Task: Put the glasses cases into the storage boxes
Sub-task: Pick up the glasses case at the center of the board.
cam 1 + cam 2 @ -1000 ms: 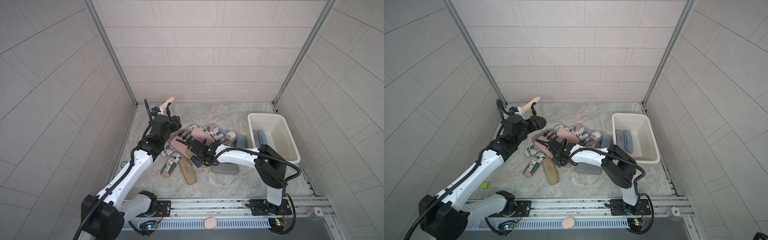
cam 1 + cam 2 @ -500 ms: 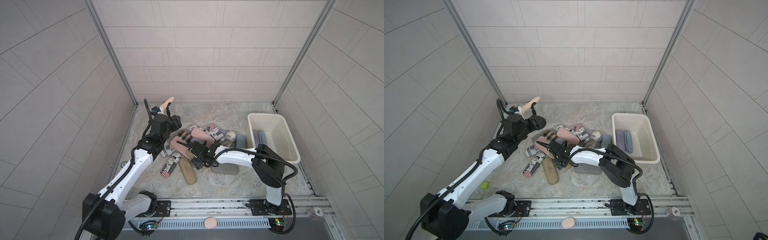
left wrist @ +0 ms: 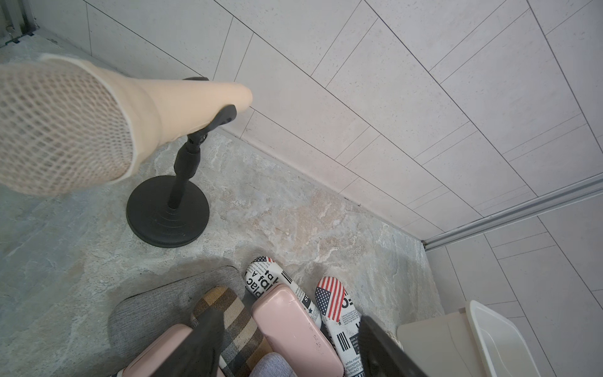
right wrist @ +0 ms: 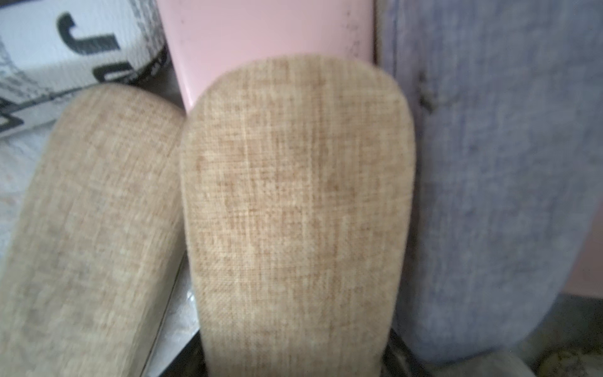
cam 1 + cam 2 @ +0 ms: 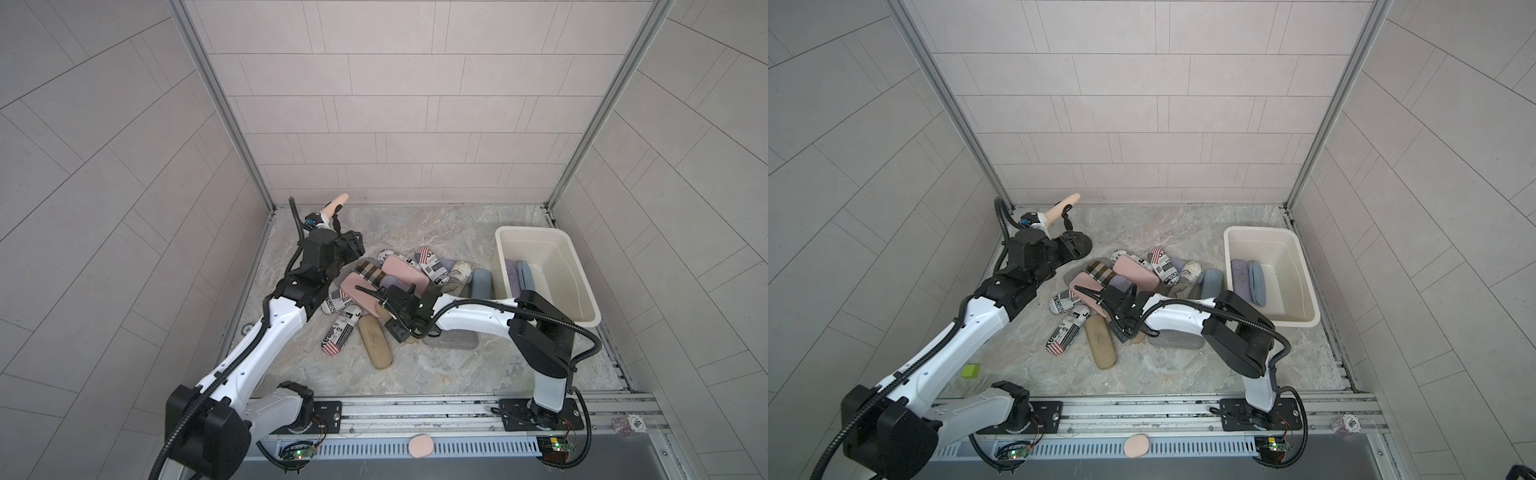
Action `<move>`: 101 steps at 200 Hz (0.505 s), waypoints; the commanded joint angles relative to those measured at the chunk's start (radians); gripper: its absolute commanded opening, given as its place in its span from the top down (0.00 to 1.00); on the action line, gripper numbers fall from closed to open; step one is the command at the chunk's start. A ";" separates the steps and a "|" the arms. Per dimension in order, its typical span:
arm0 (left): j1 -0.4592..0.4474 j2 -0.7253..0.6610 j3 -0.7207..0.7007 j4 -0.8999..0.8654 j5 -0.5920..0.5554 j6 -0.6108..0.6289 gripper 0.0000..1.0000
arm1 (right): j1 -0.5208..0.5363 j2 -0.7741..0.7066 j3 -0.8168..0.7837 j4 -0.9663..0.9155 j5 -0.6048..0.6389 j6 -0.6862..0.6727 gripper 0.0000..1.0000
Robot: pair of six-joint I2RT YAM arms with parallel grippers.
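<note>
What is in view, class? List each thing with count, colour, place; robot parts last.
storage tub: one, cream, right side of table.
cases in tub: two, lavender and blue, side by side.
pink cases: two, middle pile.
plaid case: one, beige, in pile.
newspaper-print cases: about five, flag motifs, across pile.
tan case: one, between right gripper's jaws.
second tan case: one, flat, front of pile.
other piled cases: lavender, blue, grey; count unclear.
microphone: one, beige, black stand, back left.
oval pad: one, pink, front rail.
block: one, green, front left.
left gripper: open, above pile.
right gripper: shut on tan case.
</note>
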 commanded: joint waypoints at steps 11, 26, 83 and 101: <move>0.008 -0.004 -0.039 0.114 0.069 -0.012 0.28 | 0.012 -0.152 -0.012 -0.040 0.036 0.053 0.42; 0.011 -0.005 -0.046 0.147 0.102 -0.014 0.28 | 0.013 -0.198 -0.019 -0.060 0.053 0.071 0.42; 0.020 0.011 -0.055 0.222 0.199 -0.019 0.28 | -0.004 -0.354 -0.029 -0.143 0.136 0.082 0.42; 0.023 0.021 -0.049 0.224 0.221 -0.048 0.28 | -0.026 -0.383 -0.015 -0.180 0.151 0.066 0.42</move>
